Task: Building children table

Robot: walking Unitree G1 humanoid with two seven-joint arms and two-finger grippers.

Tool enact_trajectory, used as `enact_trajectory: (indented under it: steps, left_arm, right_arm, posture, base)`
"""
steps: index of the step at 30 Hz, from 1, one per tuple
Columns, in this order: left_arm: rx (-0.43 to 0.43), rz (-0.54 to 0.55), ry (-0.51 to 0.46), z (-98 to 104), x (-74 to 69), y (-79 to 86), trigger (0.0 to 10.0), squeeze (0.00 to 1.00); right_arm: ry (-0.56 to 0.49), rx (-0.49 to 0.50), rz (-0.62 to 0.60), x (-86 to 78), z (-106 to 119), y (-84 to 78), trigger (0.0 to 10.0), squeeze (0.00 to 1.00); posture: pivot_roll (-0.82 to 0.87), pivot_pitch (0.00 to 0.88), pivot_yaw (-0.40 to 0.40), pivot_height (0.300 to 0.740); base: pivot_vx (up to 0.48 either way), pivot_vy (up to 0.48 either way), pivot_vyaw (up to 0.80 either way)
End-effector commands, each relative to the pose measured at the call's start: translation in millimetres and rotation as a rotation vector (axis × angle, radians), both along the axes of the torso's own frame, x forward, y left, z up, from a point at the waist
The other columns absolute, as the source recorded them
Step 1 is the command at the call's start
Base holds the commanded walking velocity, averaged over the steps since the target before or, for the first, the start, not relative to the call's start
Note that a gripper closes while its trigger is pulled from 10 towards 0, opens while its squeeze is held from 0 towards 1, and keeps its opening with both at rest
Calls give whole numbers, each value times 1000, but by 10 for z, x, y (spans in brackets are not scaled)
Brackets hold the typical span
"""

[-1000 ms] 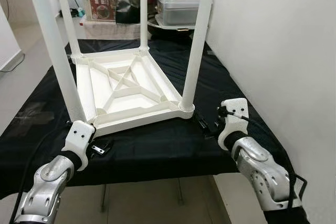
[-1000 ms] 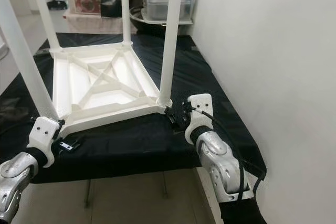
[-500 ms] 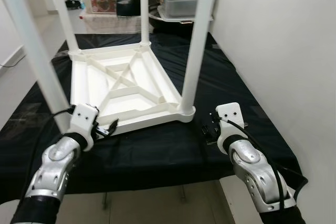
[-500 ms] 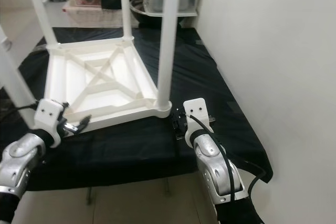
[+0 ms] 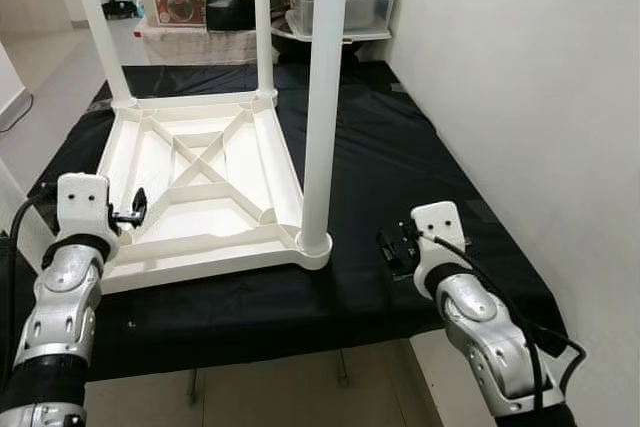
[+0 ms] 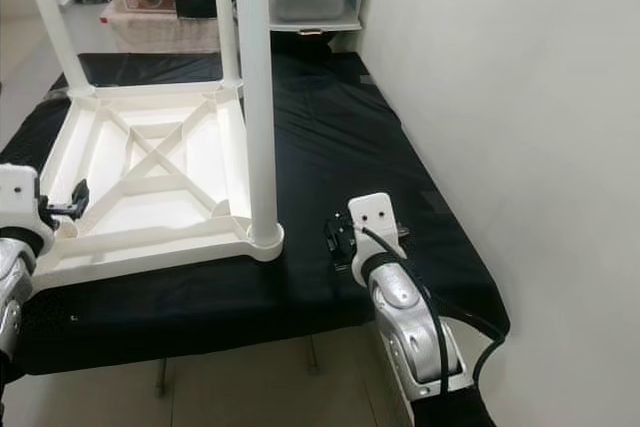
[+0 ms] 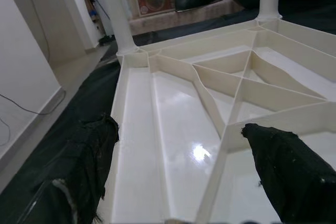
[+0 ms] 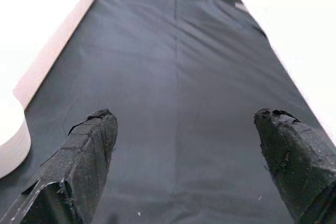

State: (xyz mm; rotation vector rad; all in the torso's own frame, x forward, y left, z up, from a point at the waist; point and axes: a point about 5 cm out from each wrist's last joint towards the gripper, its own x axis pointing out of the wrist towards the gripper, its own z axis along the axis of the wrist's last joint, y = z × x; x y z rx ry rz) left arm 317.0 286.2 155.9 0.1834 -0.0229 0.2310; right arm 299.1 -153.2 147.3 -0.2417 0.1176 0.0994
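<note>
Left eye view shows me the white children's table (image 5: 205,182) upside down on the black cloth (image 5: 400,162), legs up. My left gripper (image 7: 184,174) is spread wide over its near rim, my right gripper (image 8: 184,163) wide over bare cloth; both are empty. It looks like light, stiff, smooth plastic, so I'd take a rim or a rib (image 7: 210,103), not a slick leg (image 5: 322,107).

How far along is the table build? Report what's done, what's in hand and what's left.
Done: the white table lies upside down on the black cloth with all four legs standing in their corners.
In hand: nothing. The left gripper hovers at the table's left rim, jaws open; the right gripper is over bare cloth, jaws open.
Left: probably turning the table upright.
</note>
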Motion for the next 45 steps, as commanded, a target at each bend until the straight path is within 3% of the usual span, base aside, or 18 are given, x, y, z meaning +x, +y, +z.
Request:
enact_trajectory:
  steps: [1,3,4,8,12,20,21,22,25,28,35,40,45]
  left_arm:
    - [-15,-16,25,-98,-30,-36,10000,0]
    - [-25,-97,21,-112,-1,-203,10000,0]
    - [-25,-97,21,-112,-1,-203,10000,0]
    - [-6,-344,-7,-116,-19,-657,10000,0]
    - [1,-435,-18,-143,-94,-894,10000,0]
    - [-37,-443,-23,-192,-205,-1011,10000,0]
    - [-36,-432,-17,-260,-304,-1064,10000,0]
    - [-36,-432,-17,-260,-304,-1064,10000,0]
    - [-39,-435,0,-320,-373,-1108,10000,0]
    - [-43,-441,9,-338,-400,-1136,10000,0]
    - [-43,-438,21,-360,-412,-1144,10000,0]
    - [-42,-431,27,-371,-415,-1175,10000,0]
    - [-44,-441,40,-408,-431,-1213,10000,0]
  right_arm:
    - [-8,-24,7,11,-7,-1,10000,0]
    - [-36,-9,15,23,45,-19,10000,0]
    - [-36,-9,15,23,45,-19,10000,0]
    - [-104,31,-22,7,113,-165,10000,0]
    - [-107,85,-19,-44,101,-177,10000,0]
    - [-133,154,48,-111,158,-7,10000,0]
    - [-209,257,122,-109,415,97,10000,0]
    - [-209,257,122,-109,415,97,10000,0]
    - [-297,310,207,-97,702,138,10000,0]
    - [-351,293,306,-108,913,153,10000,0]
    - [-397,250,394,-80,1157,168,10000,0]
    - [-386,227,373,132,1392,240,10000,0]
    - [-401,270,398,215,1598,329,10000,0]
  posture:
    - [107,0,-66,740]
    - [102,0,-59,740]
    - [102,0,-59,740]
    - [99,0,-58,740]
    - [94,0,-52,740]
    - [102,0,-59,740]
    - [108,0,-64,740]
    - [108,0,-64,740]
    - [110,0,-66,740]
    - [112,0,-69,740]
    - [104,0,-70,740]
    - [106,0,-74,740]
    - [94,0,-70,740]
  base:
    - [0,0,0]
    - [0,0,0]
    - [0,0,0]
    - [0,0,0]
    - [0,0,0]
    - [0,0,0]
    - [0,0,0]
    - [0,0,0]
    - [0,0,0]
    - [0,0,0]
    - [0,0,0]
    - [0,0,0]
    - [0,0,0]
